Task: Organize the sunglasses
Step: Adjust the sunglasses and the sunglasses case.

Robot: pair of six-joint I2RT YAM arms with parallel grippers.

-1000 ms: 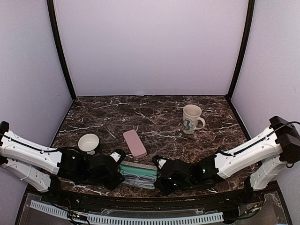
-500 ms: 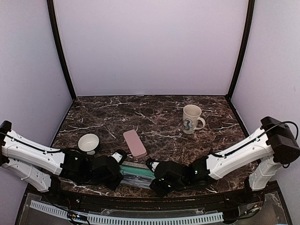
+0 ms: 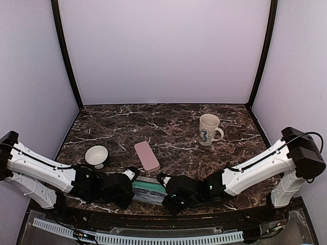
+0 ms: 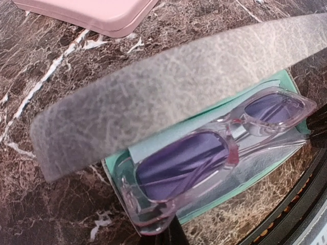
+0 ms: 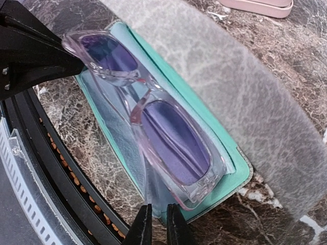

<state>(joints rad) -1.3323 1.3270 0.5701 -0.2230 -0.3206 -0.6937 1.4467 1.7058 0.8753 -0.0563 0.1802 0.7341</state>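
The red-pink translucent sunglasses (image 4: 204, 158) (image 5: 168, 138), with purple lenses, lie folded in an open grey case (image 3: 148, 190) with teal lining (image 5: 230, 173). The case's grey lid (image 4: 168, 87) stands raised behind them. My left gripper (image 4: 171, 236) (image 3: 134, 179) is at the case's left end, its jaws together on the end of the frame. From the right end, my right gripper (image 5: 158, 224) (image 3: 162, 185) has its jaws nearly together on a corner of the light blue cloth (image 5: 120, 132) that lies under the glasses.
A shut pink case (image 3: 146, 155) lies just behind the open one. A small white bowl (image 3: 96, 154) stands to the left and a white mug (image 3: 208, 129) at the back right. The table's front rail (image 5: 61, 173) runs close beside the open case.
My right gripper has slid left, up to the open case's right end, and narrowed. The left jaws have closed at the frame's end.
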